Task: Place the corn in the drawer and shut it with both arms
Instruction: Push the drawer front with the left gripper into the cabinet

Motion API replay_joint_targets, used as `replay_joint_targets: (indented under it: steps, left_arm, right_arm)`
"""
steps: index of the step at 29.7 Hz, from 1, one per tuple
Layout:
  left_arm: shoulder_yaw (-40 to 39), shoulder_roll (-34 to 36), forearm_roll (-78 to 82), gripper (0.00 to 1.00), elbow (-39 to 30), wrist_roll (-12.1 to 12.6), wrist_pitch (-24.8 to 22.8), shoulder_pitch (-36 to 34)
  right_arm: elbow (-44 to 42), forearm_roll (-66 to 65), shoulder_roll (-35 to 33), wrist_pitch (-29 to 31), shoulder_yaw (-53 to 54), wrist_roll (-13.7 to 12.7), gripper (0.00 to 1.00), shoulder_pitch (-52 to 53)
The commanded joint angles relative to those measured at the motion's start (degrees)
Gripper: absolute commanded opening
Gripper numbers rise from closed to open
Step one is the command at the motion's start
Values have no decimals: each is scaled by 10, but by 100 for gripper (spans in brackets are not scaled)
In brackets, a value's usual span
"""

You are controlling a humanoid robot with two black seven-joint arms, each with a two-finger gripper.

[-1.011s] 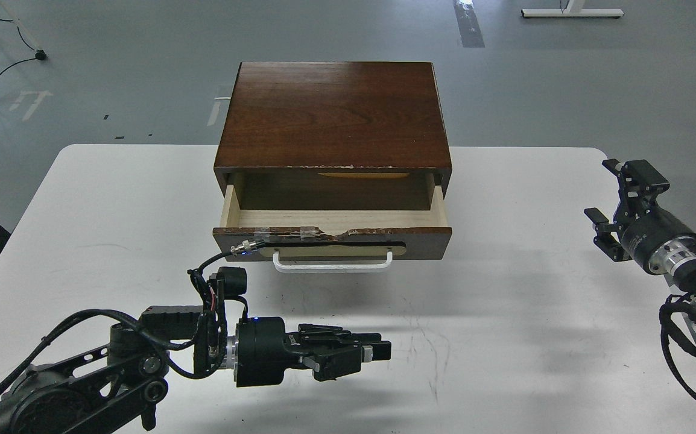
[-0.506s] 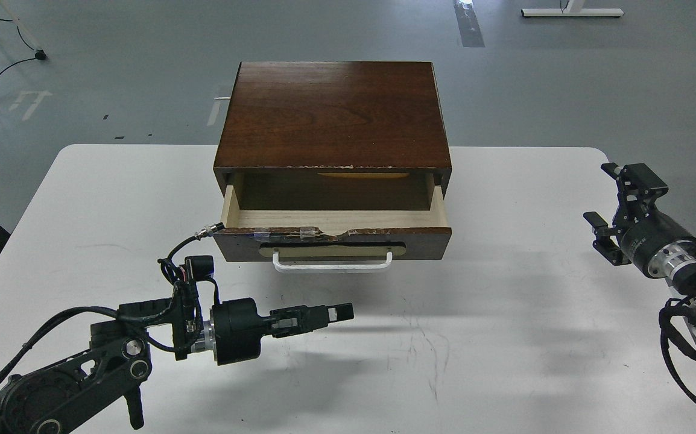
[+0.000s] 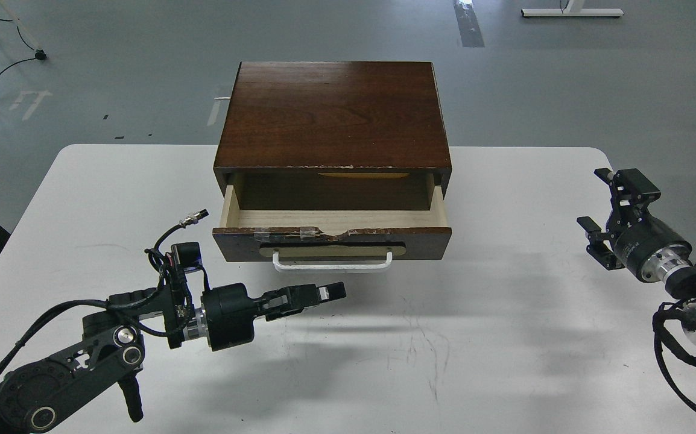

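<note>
The drawer (image 3: 331,242) stands pulled out of a dark brown cabinet (image 3: 333,114) at the table's far middle. Its pale wood sides, white bar handle (image 3: 333,266) and chipped, taped top edge show. What I see of its inside holds no corn; the corn is out of view. My left gripper (image 3: 331,292) points right, low over the table just below the drawer's handle, fingers together with nothing seen in them. My right gripper (image 3: 600,202) hovers at the table's right edge, well clear of the drawer, fingers spread and empty.
The white table (image 3: 493,337) carries only the cabinet. A thin yellowish strip (image 3: 363,175) shows under the cabinet's top at the back of the opening. A loose cable plug (image 3: 194,217) on my left wrist hangs near the drawer's left front corner.
My left gripper has moved slightly left, rolled onto its edge and come forward toward the drawer front. My right gripper has barely moved.
</note>
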Motion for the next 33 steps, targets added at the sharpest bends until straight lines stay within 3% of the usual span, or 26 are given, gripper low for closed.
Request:
replay_joint_targets:
  steps: [1, 33]
  left_arm:
    - [-5, 3, -11, 0, 1, 0, 0, 0]
    - [-14, 0, -13, 0, 33, 0, 5, -8]
  right_arm:
    - [0, 0, 6, 0, 0, 0, 100, 0]
    - [0, 0, 12, 0, 0, 0, 100, -8]
